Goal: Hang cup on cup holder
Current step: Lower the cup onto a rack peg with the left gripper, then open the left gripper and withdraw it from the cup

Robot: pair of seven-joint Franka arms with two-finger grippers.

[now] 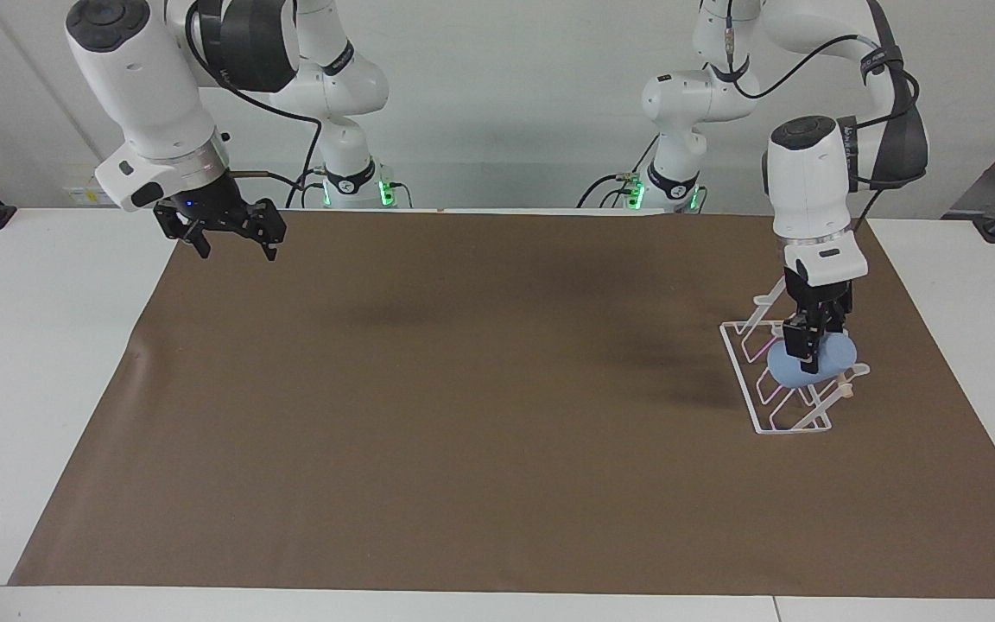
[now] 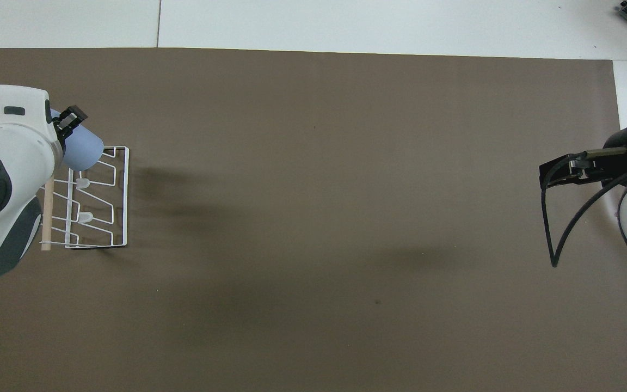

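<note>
The cup [image 1: 819, 364] is a light blue tumbler, tipped on its side. My left gripper [image 1: 802, 350] is around it and holds it high near the slanted prongs of the cup holder [image 1: 761, 406]. The cup holder is a white wire rack with a wooden rod, standing on the brown mat toward the left arm's end of the table. In the overhead view the cup [image 2: 84, 151] is over the end of the cup holder [image 2: 120, 201] that lies farther from the robots, its wider end pointing toward the mat's middle. The left gripper [image 2: 68, 120] is partly hidden under its own wrist. My right gripper [image 1: 234, 250] waits open and empty.
A brown mat [image 1: 463, 415] covers most of the white table. The right gripper [image 2: 550, 177] hangs over the mat's edge at the right arm's end, with a black cable looping below it.
</note>
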